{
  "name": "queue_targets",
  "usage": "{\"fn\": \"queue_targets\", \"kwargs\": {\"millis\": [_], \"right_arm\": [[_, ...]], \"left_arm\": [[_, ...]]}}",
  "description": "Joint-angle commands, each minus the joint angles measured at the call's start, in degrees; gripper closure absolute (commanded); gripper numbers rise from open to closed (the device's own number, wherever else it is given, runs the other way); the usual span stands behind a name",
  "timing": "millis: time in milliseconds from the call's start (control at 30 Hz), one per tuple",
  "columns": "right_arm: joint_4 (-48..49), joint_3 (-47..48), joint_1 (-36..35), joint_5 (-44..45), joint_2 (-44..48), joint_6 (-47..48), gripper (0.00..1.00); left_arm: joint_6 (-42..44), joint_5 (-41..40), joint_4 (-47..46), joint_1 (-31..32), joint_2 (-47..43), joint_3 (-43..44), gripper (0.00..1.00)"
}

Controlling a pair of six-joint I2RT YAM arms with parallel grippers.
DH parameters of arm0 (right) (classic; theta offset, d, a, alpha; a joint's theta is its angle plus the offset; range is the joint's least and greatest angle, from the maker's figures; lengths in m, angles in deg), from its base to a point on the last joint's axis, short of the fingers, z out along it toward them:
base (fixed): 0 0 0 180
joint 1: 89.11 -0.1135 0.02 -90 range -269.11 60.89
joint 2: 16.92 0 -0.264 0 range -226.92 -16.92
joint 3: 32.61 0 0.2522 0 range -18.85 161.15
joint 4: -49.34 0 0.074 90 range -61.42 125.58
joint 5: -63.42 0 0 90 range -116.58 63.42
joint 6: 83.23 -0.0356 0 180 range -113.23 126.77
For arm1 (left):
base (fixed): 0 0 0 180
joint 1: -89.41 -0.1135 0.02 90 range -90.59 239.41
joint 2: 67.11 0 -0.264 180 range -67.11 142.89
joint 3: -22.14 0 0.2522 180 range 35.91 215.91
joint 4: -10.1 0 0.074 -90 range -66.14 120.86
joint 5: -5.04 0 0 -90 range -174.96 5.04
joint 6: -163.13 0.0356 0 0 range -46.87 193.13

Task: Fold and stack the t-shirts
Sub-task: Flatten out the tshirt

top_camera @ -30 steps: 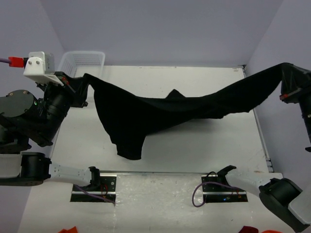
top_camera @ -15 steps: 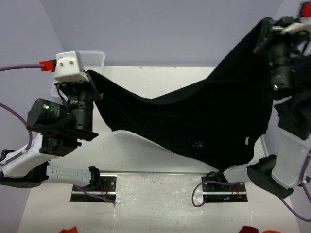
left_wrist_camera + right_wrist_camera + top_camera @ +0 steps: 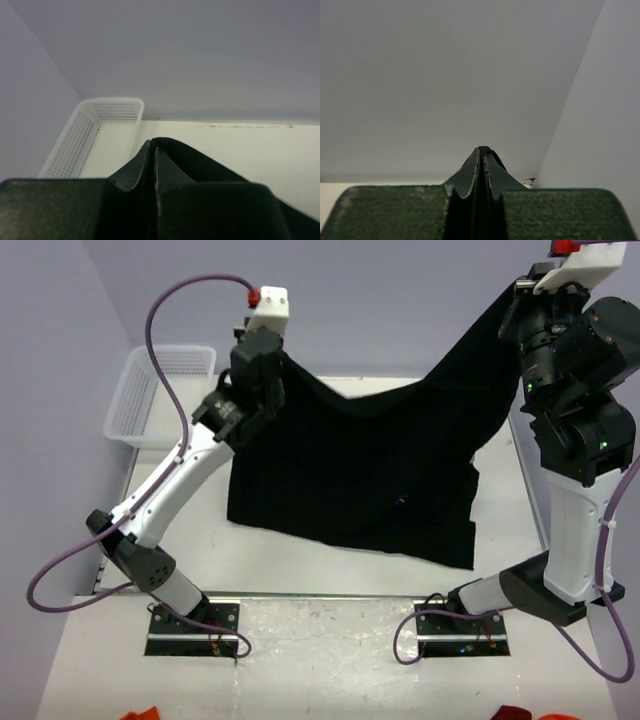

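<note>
The white table [image 3: 330,565] carries a white mesh basket [image 3: 160,390] at the frame's upper left and two black base plates [image 3: 190,625] near the bottom edge. The hem of a black t-shirt [image 3: 360,480] hangs low over its middle.

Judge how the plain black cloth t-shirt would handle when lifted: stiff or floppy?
Probably floppy: the black cloth t-shirt sags between the left gripper and right gripper. Likely light: two pinched corners carry it.
</note>
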Motion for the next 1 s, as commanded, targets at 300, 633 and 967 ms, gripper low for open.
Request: {"fn": "queue_targets", "kwargs": {"millis": [300,633,967], "right_arm": [[4.51,-0.49,9.57,-5.03,-0.56,-1.35,1.00],[2.14,-2.94,9.84,-8.46,5.39,-4.69,1.00],[-0.51,1.17,-10.07,1.28,14.10,2.85,1.00]], "left_arm": [[-7.24,28.28,9.34,-28.57,5.02,15.43,1.00],[-11.99,36.54,14.35,-29.91,-0.41,18.61,1.00],[-15.06,43.58,19.36,-27.80,-16.93,17.98,1.00]]}}
